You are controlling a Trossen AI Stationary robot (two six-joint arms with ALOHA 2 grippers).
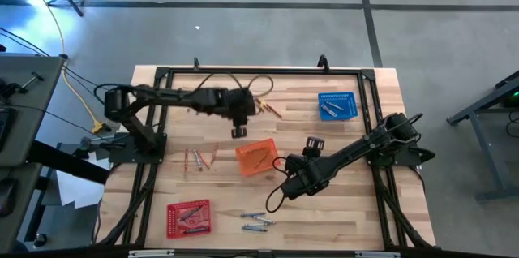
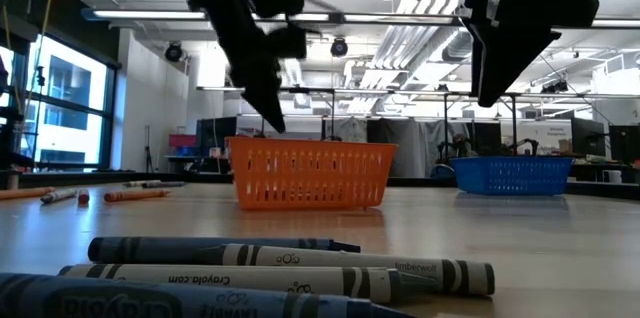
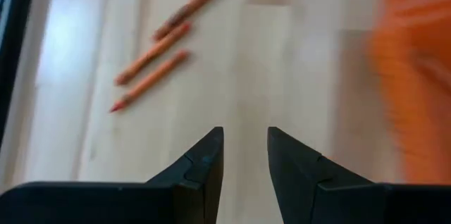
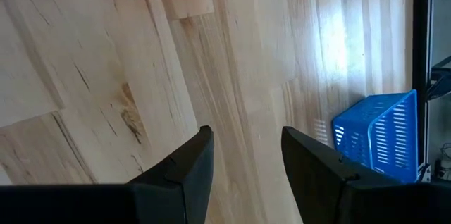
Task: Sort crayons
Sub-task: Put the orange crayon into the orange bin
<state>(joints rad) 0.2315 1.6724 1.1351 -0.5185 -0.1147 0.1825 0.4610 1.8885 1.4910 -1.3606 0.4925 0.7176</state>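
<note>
Three orange crayons (image 1: 199,159) lie on the table left of the orange mesh basket (image 1: 257,158). Several blue and grey crayons (image 1: 258,221) lie near the front edge and fill the foreground of the low view (image 2: 280,263). More orange crayons (image 1: 270,109) lie toward the far edge; they also show in the left wrist view. My left gripper (image 1: 238,131) hangs open and empty above the table (image 3: 244,136), between the far-edge crayons and the orange basket (image 3: 416,76). My right gripper (image 1: 315,142) is open and empty above bare table (image 4: 246,136), right of the orange basket.
A blue mesh basket (image 1: 337,105) holding a few crayons stands at the far right and shows in the right wrist view (image 4: 377,136). A red mesh basket (image 1: 188,217) with crayons stands at the near left. A black frame (image 1: 162,75) runs around the table.
</note>
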